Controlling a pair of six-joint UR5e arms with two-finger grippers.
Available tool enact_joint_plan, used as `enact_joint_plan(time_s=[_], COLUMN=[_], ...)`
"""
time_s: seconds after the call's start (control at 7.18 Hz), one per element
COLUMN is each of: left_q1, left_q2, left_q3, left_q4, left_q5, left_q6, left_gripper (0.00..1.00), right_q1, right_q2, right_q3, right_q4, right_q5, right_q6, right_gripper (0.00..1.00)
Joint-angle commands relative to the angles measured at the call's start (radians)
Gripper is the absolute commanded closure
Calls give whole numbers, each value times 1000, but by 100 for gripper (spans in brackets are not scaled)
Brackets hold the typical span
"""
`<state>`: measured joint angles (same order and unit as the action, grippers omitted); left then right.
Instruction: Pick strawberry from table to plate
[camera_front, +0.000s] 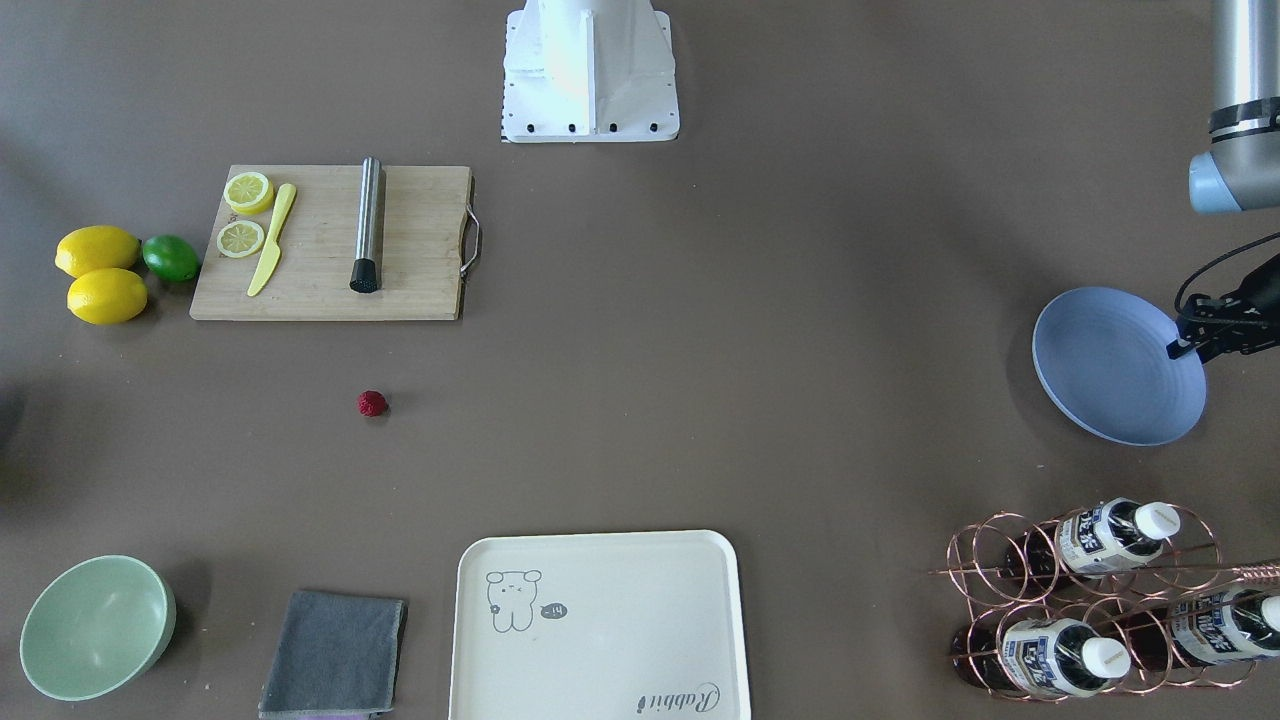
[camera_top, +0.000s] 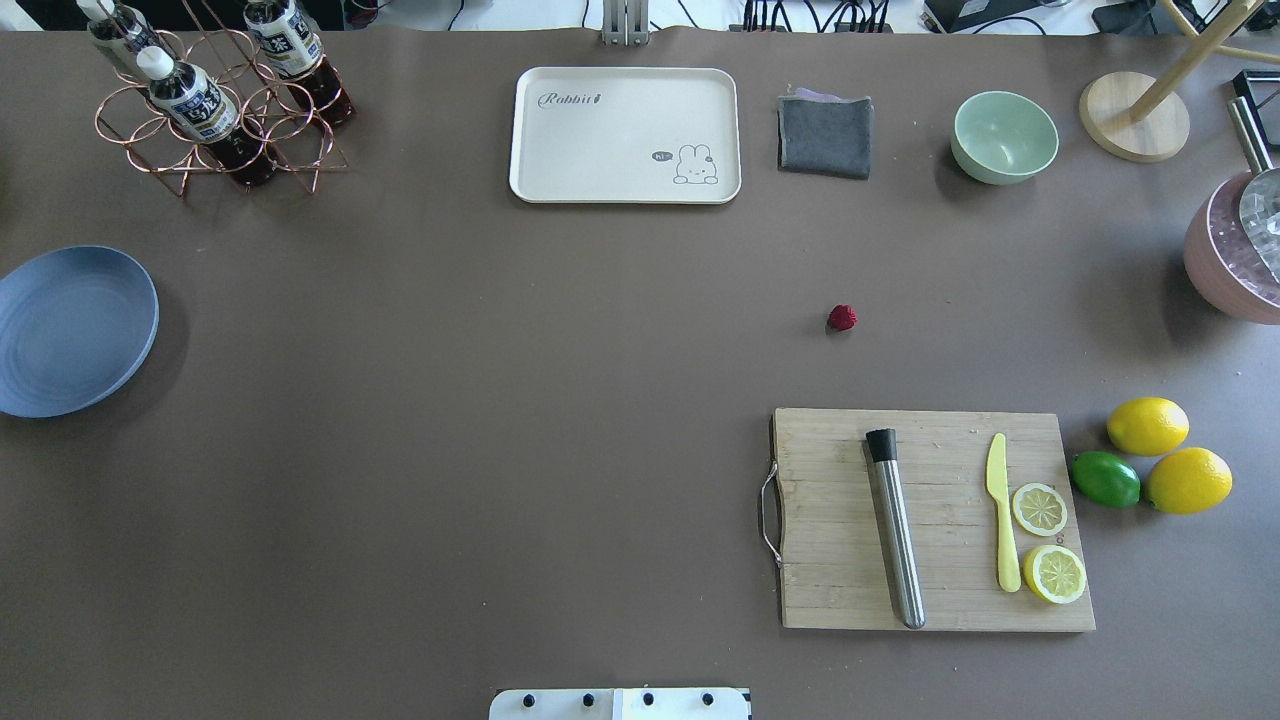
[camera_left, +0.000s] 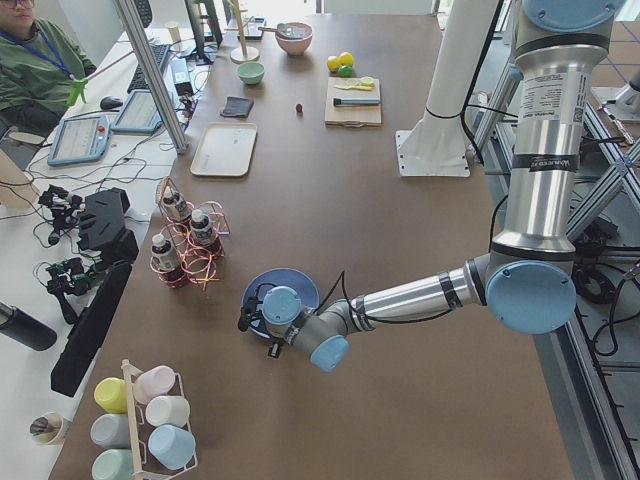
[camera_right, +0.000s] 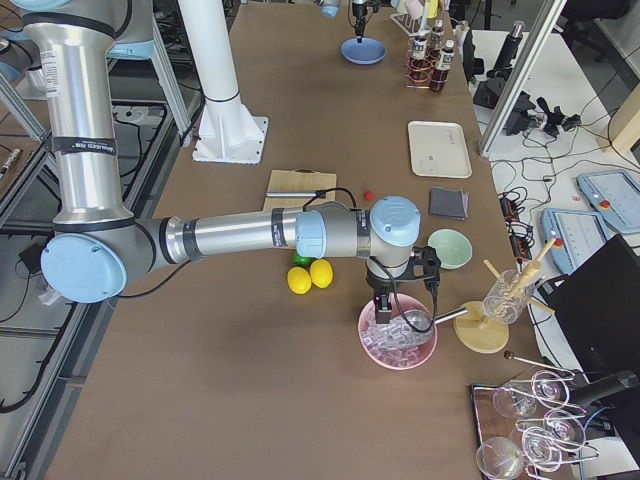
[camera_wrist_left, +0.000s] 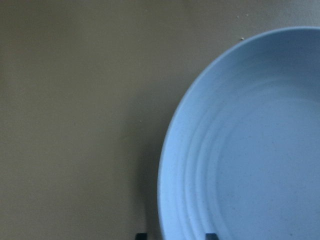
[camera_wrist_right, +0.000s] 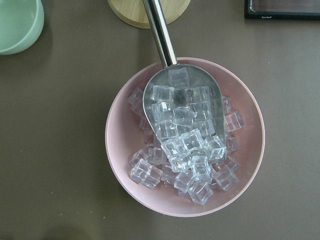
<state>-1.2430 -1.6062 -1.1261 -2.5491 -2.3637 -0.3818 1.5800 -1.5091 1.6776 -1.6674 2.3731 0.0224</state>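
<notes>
The matte brown worktop (camera_top: 500, 400) carries the smooth, ringed blue plate (camera_top: 70, 330), at whose rim the left end effector (camera_wrist_left: 176, 235) hangs seemingly spread and empty (the right end effector (camera_right: 384, 303) I cannot tell), and, well apart, the tiny, bumpy, light strawberry (camera_top: 842, 318), best pinched gently across its middle
</notes>
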Motion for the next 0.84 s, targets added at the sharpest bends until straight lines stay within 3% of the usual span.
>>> enact_joint_plan(time_s=[0.0,0.42,0.7], left_q1=[-1,-87,-171], left_q2=[5,-41,-67], left_q3=[-27,-55,-205], left_q4=[1,102,327], left_q5=[-2,-78,-226], left_q6=[-12,-9,-14], left_gripper=[100,100,100], right_q1=[0,0,-20], right_q2=[1,-19,4], right_q3=[2,-12,-13], right_q4=[0,114,117], right_q5=[2,6,12], right_q6=[-1,-4,1], right_gripper=[0,0,0])
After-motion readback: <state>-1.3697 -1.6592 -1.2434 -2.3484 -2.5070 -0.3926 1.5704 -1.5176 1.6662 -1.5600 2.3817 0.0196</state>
